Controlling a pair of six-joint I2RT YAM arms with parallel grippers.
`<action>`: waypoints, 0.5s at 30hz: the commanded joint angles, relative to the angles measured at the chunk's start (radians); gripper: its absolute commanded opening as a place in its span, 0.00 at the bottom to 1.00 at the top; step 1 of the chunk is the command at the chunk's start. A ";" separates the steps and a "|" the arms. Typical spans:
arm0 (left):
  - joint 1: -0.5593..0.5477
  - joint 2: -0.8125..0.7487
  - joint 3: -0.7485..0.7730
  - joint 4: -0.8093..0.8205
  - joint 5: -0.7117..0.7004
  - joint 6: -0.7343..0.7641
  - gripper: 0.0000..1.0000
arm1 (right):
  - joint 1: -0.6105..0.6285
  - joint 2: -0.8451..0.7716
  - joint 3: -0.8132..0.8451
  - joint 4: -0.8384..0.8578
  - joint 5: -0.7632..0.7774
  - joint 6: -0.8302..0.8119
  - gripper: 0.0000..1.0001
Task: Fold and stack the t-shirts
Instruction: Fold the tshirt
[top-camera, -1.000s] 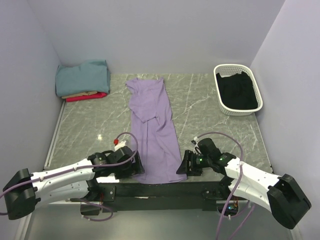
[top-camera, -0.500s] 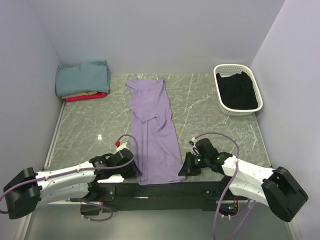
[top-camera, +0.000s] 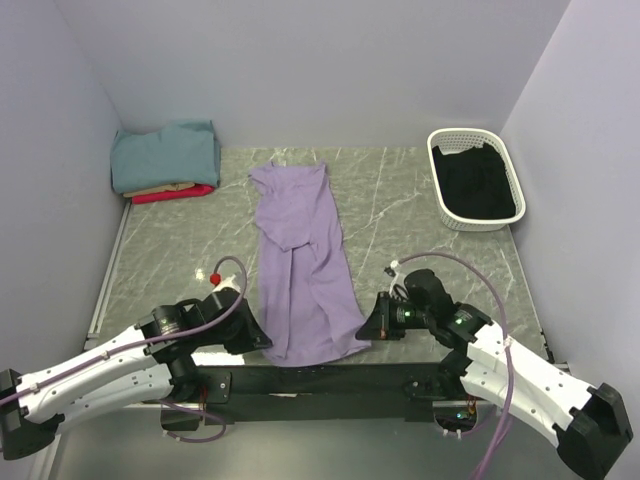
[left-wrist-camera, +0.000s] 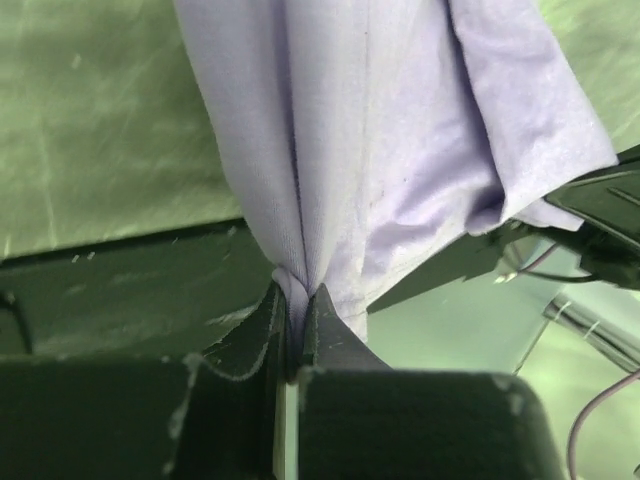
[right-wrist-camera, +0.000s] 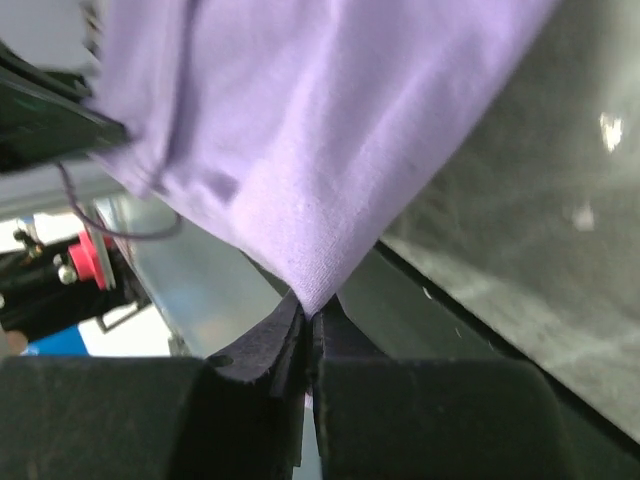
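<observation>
A long lavender t-shirt (top-camera: 303, 255) lies folded lengthwise down the middle of the marble table. My left gripper (top-camera: 262, 343) is shut on its near left hem corner, and the left wrist view shows the cloth (left-wrist-camera: 380, 150) pinched between the fingers (left-wrist-camera: 335, 335). My right gripper (top-camera: 368, 330) is shut on the near right corner; the purple cloth (right-wrist-camera: 300, 130) runs into its closed fingers (right-wrist-camera: 262, 345). Both corners sit lifted at the table's near edge. A stack of folded t-shirts, teal (top-camera: 165, 155) over tan and red (top-camera: 172, 194), rests at the back left.
A white basket (top-camera: 450, 215) holding dark cloth stands at the back right. Walls close in the table on the left, back and right. A black rail (top-camera: 320, 380) runs along the near edge between the arm bases.
Both grippers have closed on the lavender shirt's near corners and drawn them slightly up; the hem now bunches between them.
</observation>
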 joint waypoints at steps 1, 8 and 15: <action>-0.016 -0.001 -0.054 -0.055 0.120 -0.034 0.01 | 0.069 -0.011 -0.074 -0.089 -0.066 0.062 0.00; -0.033 0.035 -0.036 -0.082 0.142 -0.002 0.10 | 0.156 -0.109 -0.047 -0.160 -0.063 0.104 0.00; -0.033 0.181 0.045 0.062 0.146 0.073 0.30 | 0.157 0.050 0.025 -0.028 -0.059 0.032 0.00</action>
